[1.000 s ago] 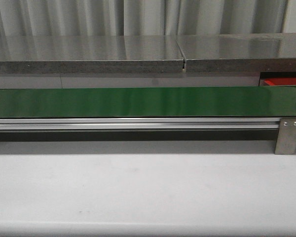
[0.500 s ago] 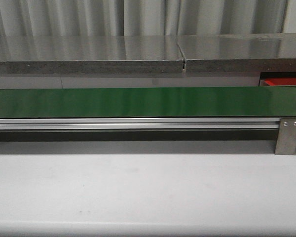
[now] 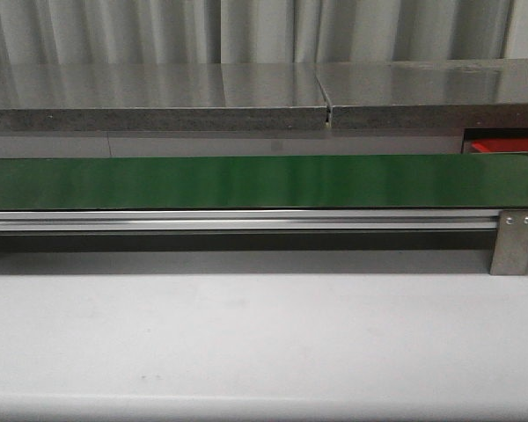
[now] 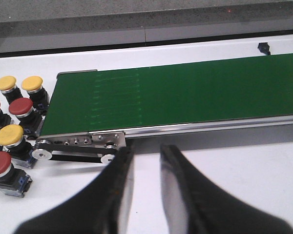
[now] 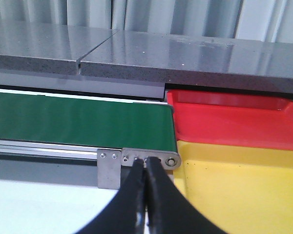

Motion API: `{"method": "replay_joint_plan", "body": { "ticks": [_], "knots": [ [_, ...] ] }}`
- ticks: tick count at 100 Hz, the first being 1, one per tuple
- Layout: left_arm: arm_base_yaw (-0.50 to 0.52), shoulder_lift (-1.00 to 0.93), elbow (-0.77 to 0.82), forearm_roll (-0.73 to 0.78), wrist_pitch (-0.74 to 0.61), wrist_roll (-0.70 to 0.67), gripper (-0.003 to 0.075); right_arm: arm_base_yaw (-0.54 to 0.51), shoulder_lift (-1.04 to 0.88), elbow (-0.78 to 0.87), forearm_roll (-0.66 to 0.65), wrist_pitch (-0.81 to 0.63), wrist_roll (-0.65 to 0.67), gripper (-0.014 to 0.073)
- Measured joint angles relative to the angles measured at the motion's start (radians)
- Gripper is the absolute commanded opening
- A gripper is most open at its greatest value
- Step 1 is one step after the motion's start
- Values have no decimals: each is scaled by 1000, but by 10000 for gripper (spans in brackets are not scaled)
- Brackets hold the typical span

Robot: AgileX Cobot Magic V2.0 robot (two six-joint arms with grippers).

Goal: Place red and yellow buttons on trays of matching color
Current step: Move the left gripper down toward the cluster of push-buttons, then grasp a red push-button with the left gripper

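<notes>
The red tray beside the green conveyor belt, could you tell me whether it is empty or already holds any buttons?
Empty, as far as visible: the red tray shows only bare floor in the right wrist view, no buttons; its far right end is cut off.

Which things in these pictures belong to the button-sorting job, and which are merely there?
Belonging to the job:
- yellow buttons
- red buttons
- red tray
- yellow tray
- green conveyor belt

Merely there:
- grey stone ledge behind the belt
- small black object on the white table
</notes>
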Motion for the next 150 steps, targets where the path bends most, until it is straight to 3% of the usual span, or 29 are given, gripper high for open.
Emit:
{"method": "replay_joint_plan", "body": {
  "ticks": [5,12,44,93,125,150],
  "knots": [
    [0,7,0,0,-13,0,483,0,0,0,0,0,0,-67],
    [0,10,0,0,-33,0,534,0,0,0,0,0,0,-67],
    [52,69,-27,18,-69,-53,498,0,0,0,0,0,0,-67],
    [380,457,-273,-59,175,-128,492,0,0,0,0,0,0,-67],
    [509,683,-405,-133,305,-151,492,0,0,0,0,0,0,-67],
    [582,851,-471,-141,319,-177,492,0,0,0,0,0,0,-67]
  ]
}}
